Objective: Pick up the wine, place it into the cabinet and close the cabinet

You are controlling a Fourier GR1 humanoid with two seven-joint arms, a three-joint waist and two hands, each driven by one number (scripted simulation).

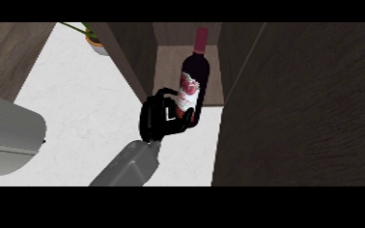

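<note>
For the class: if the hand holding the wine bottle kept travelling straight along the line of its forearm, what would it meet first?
Probably the cabinet: the left hand, curled round the wine bottle, points into its open compartment. Whether shelf or back wall comes first is unclear, since depth is hard to judge.

A white, faintly marbled counter (85,106) filled the left of the head view, edged at upper left by a dark wood panel (21,53). A potted plant (94,41) with green leaves stood at the counter's back, and a grey rounded appliance (18,137) showed at the left edge.
</note>
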